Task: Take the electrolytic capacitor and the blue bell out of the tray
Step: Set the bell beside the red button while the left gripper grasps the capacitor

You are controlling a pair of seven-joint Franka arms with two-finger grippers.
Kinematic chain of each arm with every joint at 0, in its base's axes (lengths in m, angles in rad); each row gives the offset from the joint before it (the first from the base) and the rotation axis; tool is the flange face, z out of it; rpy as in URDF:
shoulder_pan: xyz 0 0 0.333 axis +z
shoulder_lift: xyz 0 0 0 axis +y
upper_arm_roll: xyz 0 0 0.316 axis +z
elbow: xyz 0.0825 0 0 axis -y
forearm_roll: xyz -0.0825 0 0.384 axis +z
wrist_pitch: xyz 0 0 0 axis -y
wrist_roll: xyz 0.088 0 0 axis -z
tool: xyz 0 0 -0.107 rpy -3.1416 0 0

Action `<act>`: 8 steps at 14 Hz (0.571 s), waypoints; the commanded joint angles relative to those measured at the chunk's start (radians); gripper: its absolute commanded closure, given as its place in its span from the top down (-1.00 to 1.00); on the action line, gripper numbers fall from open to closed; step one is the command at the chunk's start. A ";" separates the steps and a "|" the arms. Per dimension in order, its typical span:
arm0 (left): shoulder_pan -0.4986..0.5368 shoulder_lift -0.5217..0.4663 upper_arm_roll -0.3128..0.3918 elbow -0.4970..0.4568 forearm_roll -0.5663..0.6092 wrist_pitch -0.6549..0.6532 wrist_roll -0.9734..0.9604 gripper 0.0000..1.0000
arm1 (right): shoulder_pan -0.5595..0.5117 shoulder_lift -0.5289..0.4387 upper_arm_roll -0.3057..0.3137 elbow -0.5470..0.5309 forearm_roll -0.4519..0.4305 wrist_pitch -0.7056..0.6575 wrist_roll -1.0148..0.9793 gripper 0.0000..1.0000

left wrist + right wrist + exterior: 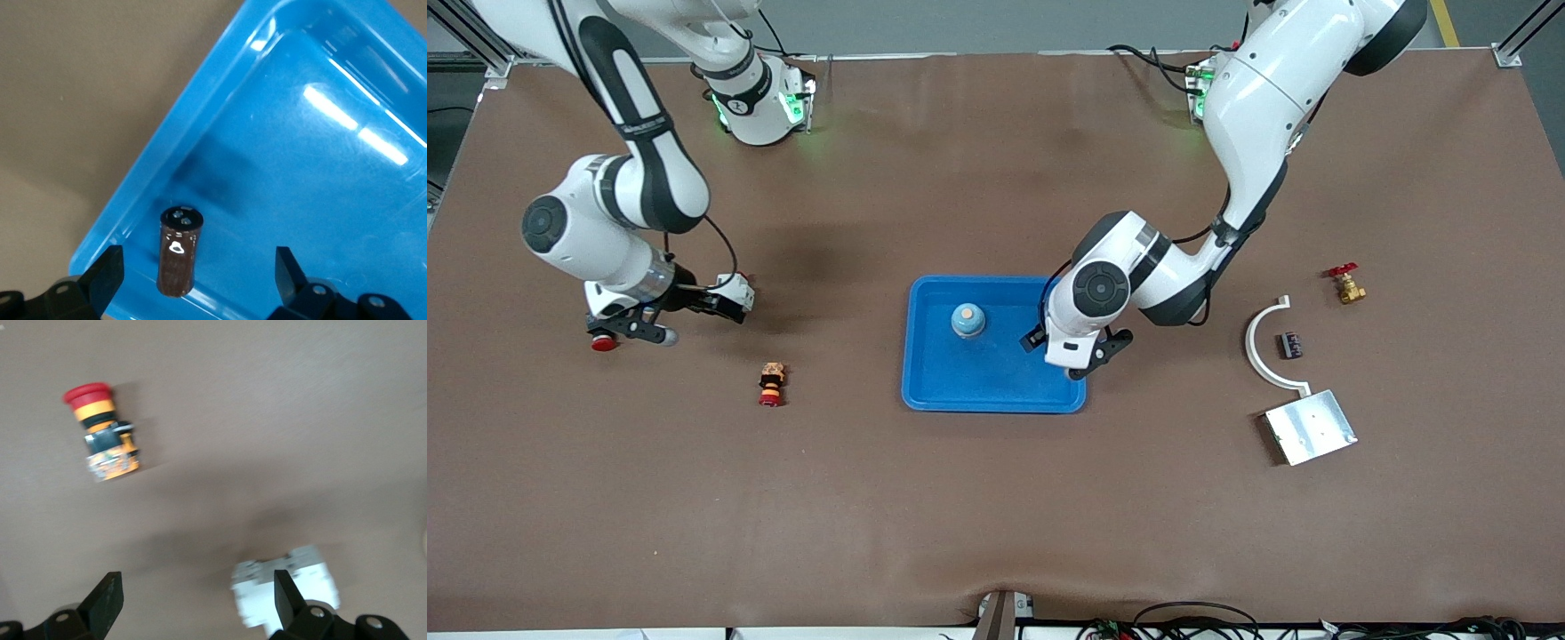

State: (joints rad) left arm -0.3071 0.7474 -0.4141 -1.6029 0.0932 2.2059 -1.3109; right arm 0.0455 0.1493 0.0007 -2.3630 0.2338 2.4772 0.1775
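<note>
A brown capacitor (pixel 178 256) stands upright in the blue tray (pixel 934 391), close to its wall at the left arm's end. My left gripper (pixel 199 265) hangs over it, open, with the capacitor between the fingers and touching neither. The front view has this gripper (pixel 1089 356) over that same tray edge, and the hand hides the capacitor there. The bell (pixel 967 319), blue with an orange top, sits in the tray toward the robots. My right gripper (pixel 636 331) is open and holds nothing, low over the table toward the right arm's end (pixel 197 590).
A red and yellow push button (pixel 771 384) (pixel 100 430) lies on the table. A white block (pixel 283 587) lies by one right finger. Toward the left arm's end are a white curved bracket (pixel 1267 347), a small dark part (pixel 1289 345), a brass valve (pixel 1347 284) and a metal plate (pixel 1312 427).
</note>
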 commanded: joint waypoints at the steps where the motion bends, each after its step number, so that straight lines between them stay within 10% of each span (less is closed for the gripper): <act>1: -0.024 0.026 0.011 0.020 0.020 0.021 -0.025 1.00 | 0.100 -0.030 -0.010 -0.012 0.016 -0.006 0.152 1.00; 8: -0.044 0.049 0.032 0.020 0.020 0.037 -0.025 1.00 | 0.411 -0.030 -0.008 0.059 0.007 -0.006 0.666 1.00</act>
State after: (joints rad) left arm -0.3278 0.7925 -0.3975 -1.6025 0.0933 2.2386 -1.3150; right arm 0.4024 0.1303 0.0048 -2.3346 0.2337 2.4832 0.7434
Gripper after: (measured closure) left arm 0.000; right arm 0.000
